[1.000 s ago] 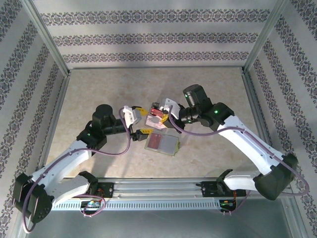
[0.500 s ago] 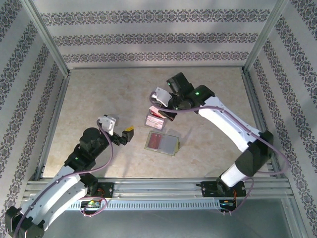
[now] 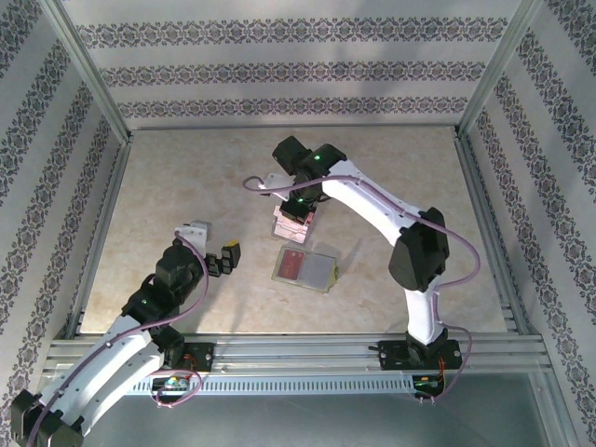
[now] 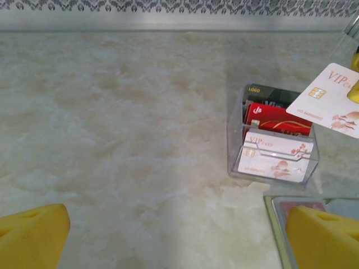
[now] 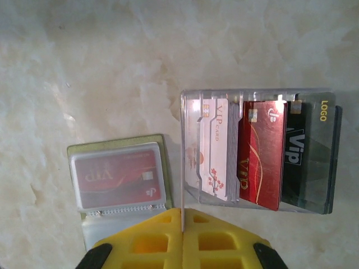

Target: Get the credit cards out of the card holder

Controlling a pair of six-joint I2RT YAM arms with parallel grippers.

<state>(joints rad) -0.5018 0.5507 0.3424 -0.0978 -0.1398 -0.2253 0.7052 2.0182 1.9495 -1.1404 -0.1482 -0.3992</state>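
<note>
Card holder [image 3: 305, 269] on marbled table [image 3: 186, 177]

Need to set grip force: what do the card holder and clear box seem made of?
Card holder: probably soft vinyl, matte yellow-green rim, glossy clear sleeve over a red card. Clear box: rigid transparent plastic, maybe acrylic; cards show through.

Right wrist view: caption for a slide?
Right gripper holds white card edge-on near clear card box and open card holder.
</note>
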